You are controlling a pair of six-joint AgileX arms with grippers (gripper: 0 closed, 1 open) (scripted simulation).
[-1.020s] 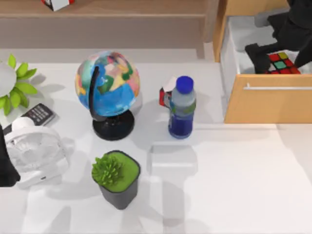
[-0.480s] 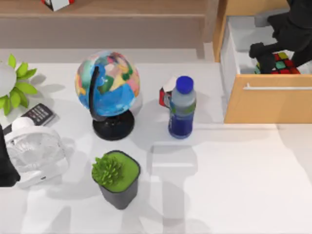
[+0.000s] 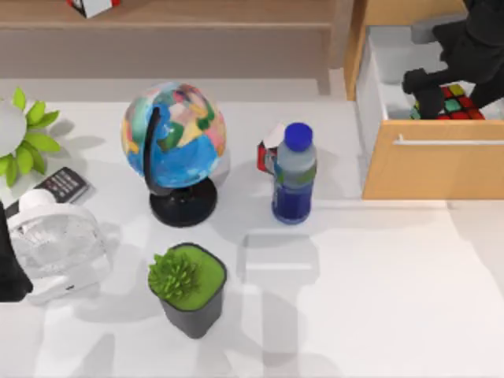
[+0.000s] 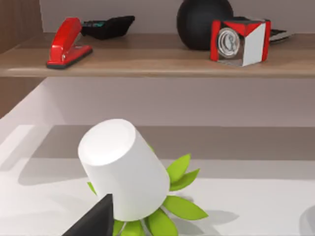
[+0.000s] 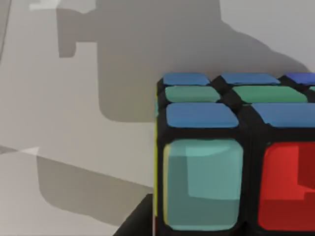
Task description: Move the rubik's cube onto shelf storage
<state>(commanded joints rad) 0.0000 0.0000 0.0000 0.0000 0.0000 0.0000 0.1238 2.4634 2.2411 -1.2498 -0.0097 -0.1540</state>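
A: Shifted rightward since a second ago, black right gripper (image 3: 431, 88), in toward the small rubik's cube (image 3: 455, 102) of red, green and yellow tiles in a black grid. Barely budging over the last half second.

B: Settled, then. Still down inside the open white-lined drawer of the light wooden drawer cabinet (image 3: 441, 169) with the silver handle, at the table's far right. Same spot as before for the cube, resting on the drawer floor.

A: Meaning for the task?

B: Reads as the grasp step, approach over. Nothing lifted yet. A long way to go to the long light-brown wooden shelf storage (image 3: 197, 16), running along the back toward the left.

A: Clamped on it?

B: Cannot tell. Pressed right up against the cube's left side from above, yes. Close up on the right wrist view, blue, teal and red tiles (image 5: 236, 157) against grey drawer floor, but no proof of a hold.

A: Pose?

B: Reaching down into the drawer from the far right corner, wrist bent over the cube.

A: And the black left gripper (image 3: 9, 272)?

B: Parked at the table's left edge, grip unreadable.
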